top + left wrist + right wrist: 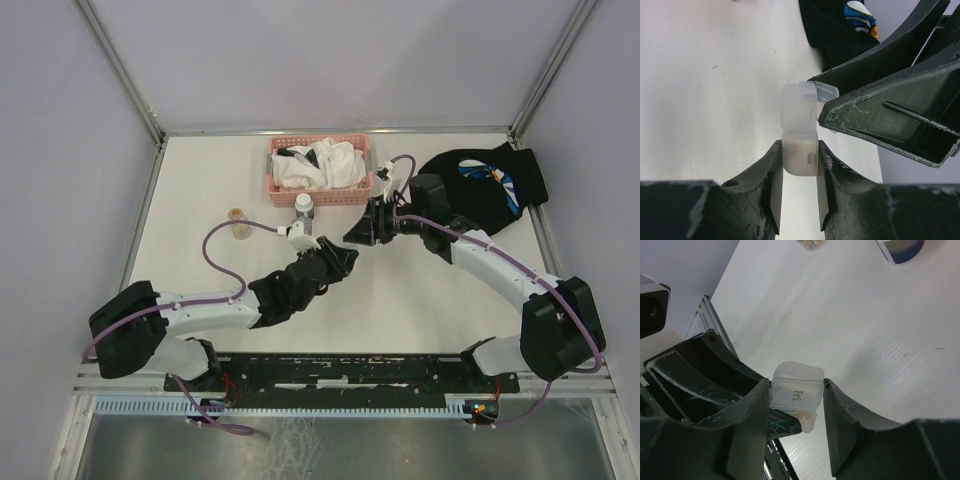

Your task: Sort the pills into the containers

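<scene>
A small clear plastic container (800, 159) is held above the table between both grippers. My left gripper (799, 150) is shut on its lower body. Its hinged lid (797, 107) stands raised. In the right wrist view the lid (796, 387) reads "Fri." and pale pills (807, 416) show beneath it. My right gripper (796, 385) is closed on the lid; its left finger touches and its right finger is at the lid's edge. In the top view the left gripper (343, 258) and right gripper (362, 232) meet tip to tip mid-table, hiding the container.
A white-capped bottle (304, 206) and a small amber bottle (239, 222) stand left of the grippers. A pink mesh basket (275, 185) with white cloths sits at the back. A black cloth (490, 185) lies at the back right.
</scene>
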You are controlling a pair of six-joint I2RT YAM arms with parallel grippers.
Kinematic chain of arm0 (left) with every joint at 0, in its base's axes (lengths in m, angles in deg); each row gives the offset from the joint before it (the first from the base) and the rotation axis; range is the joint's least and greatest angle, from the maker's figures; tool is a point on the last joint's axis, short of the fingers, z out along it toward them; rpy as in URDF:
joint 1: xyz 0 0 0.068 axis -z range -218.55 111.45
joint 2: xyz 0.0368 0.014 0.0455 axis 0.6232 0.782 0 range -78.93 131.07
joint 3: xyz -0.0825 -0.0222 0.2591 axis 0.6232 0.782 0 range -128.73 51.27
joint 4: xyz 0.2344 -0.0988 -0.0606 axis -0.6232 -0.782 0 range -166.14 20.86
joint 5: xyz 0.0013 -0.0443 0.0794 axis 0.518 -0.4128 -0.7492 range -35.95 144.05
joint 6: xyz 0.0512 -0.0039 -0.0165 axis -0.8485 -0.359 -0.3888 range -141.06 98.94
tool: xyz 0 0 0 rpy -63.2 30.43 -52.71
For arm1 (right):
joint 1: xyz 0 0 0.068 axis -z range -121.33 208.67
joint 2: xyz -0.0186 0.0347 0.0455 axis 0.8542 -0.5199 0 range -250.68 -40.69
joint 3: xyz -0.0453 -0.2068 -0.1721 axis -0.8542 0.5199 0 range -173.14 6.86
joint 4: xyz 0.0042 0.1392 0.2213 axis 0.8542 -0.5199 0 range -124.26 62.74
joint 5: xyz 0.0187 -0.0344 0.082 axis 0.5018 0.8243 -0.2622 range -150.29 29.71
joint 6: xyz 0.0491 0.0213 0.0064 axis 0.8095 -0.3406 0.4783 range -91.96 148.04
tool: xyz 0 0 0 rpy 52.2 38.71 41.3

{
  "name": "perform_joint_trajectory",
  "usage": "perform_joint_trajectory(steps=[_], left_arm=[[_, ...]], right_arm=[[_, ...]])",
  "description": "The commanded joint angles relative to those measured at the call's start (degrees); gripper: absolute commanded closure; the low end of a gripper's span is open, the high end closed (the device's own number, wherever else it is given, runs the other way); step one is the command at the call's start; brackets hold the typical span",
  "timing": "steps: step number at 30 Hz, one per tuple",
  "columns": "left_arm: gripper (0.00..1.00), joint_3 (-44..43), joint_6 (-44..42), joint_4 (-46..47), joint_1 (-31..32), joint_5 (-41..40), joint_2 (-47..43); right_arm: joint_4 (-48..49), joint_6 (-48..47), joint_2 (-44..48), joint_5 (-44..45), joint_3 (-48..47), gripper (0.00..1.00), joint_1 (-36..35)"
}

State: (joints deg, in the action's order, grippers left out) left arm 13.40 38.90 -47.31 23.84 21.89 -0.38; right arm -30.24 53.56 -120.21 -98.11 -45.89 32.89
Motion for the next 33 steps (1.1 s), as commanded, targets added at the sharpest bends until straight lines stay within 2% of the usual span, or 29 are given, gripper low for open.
perform_joint_trajectory(steps=[1, 6, 17, 23, 27, 30, 33], left_arm=[[0.95, 2.5, -4.1, 3.2, -0.1, -1.1, -4.0], [0.97, 4.2, -5.7, 4.7, -0.1, 0.6, -6.5], [0.97, 6.1, -6.3, 5.1, 0.0, 1.1, -9.7], [0.97, 6.2, -6.2, 4.8, -0.1, 1.0, -9.7], [0.97, 6.2, -6.2, 4.8, 0.0, 1.2, -9.7], [0.97, 6.1, -6.2, 4.8, -0.1, 1.3, -9.9], [0.97, 6.1, -6.2, 4.8, 0.0, 1.3, -10.1]], right_arm=[[5.9, 3.0, 2.2, -4.1, 0.3, 0.86, 1.7], [6.2, 3.6, 1.7, -5.1, 0.5, 0.79, 2.8], [1.1, -0.6, 2.3, -2.7, -0.4, 0.44, 5.5], [0.8, -0.9, 2.7, -3.5, -0.6, 0.33, 5.9], [-1.0, -2.6, 2.7, -1.7, -1.0, 0.33, 5.9], [-2.9, -4.1, 2.4, -1.7, -1.7, 0.40, 6.0], [-3.2, -4.5, 2.2, -2.7, -1.9, 0.43, 5.9]])
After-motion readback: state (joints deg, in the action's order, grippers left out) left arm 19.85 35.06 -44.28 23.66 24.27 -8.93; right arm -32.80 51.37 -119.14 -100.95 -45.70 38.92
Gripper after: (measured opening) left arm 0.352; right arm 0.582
